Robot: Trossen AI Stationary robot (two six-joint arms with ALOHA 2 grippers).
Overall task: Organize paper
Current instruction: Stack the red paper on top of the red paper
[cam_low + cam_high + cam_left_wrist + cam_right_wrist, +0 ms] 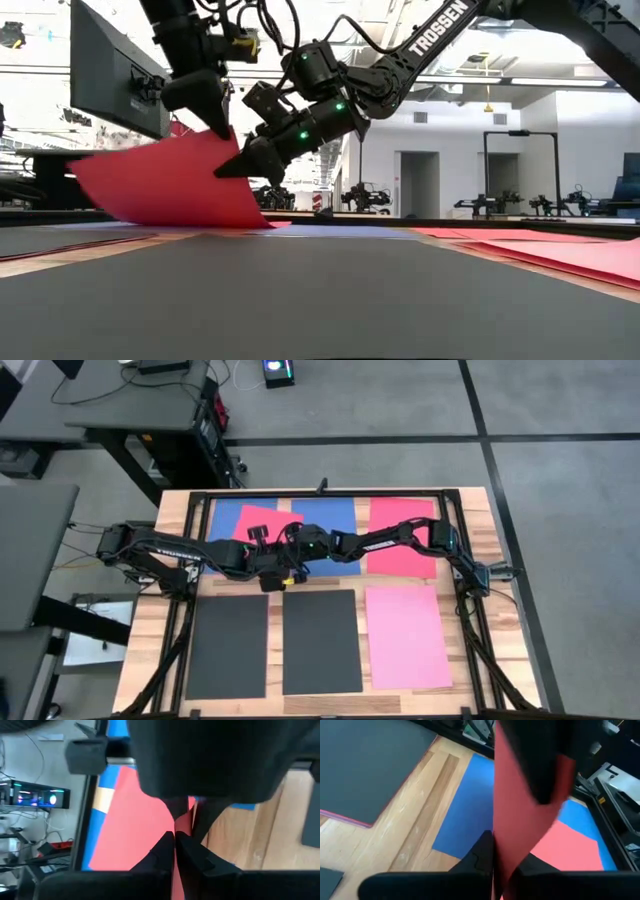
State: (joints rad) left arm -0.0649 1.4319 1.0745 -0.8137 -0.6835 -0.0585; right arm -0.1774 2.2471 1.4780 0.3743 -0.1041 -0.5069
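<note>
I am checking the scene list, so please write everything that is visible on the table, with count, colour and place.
Red sheet, lifted: 1, red, far left, raised over the blue sheets, gripped by both grippers.
Blue sheets: 2, blue, far row, left and middle.
Red sheet, flat: 1, red, far right.
Dark grey sheets: 2, dark grey, near row, left and middle.
Pink sheet: 1, pink, near right.
Table: 1, light wood.
Left gripper: 1, dark, shut on the lifted sheet.
Right gripper: 1, dark, shut on the same sheet.

two black sheets (227,644), two blue sheets (325,518), two red sheets (400,532), one pink sheet (408,636)
</note>
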